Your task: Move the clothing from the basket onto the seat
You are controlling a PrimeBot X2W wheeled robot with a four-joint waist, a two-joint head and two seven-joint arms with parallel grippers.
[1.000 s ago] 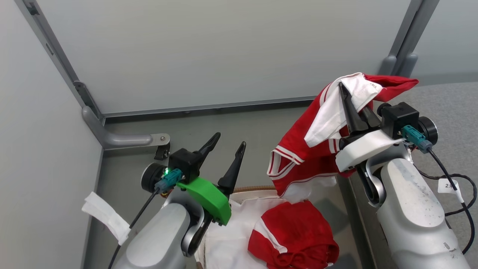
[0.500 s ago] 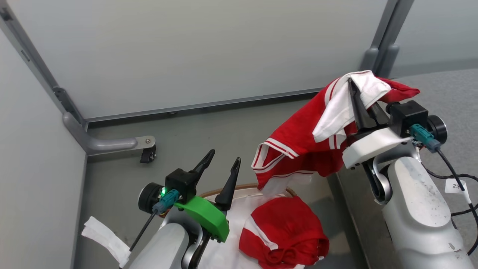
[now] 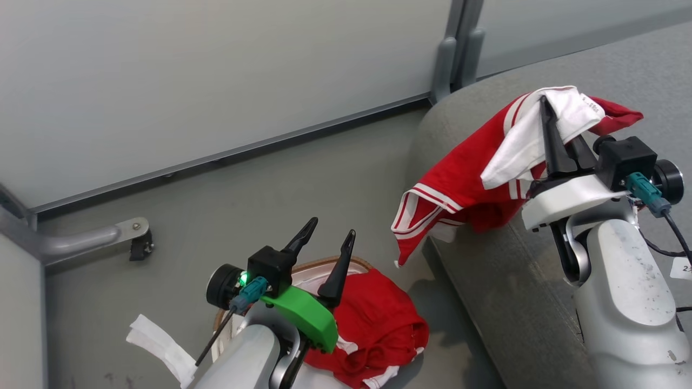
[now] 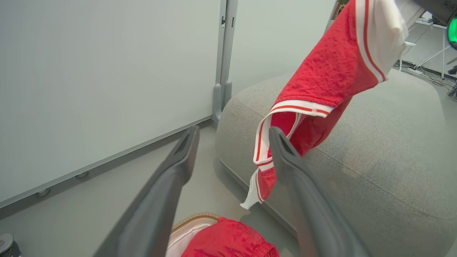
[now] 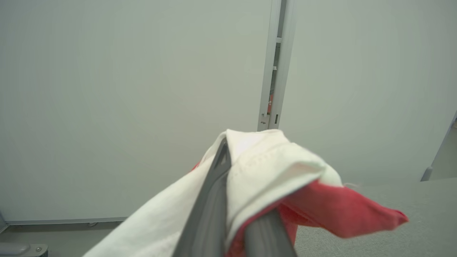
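A: Right gripper?
B: Clamped on one red garment, which hangs beneath it over the grey seat — perhaps brushing it.
A: Left gripper?
B: Spread, empty — second garment lies below it, in the basket.

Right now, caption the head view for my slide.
Right claw shut on a red garment over the grey seat; second garment in the basket beside the open left claw.

A partitioned lab bay: grey screen panels on castored feet.
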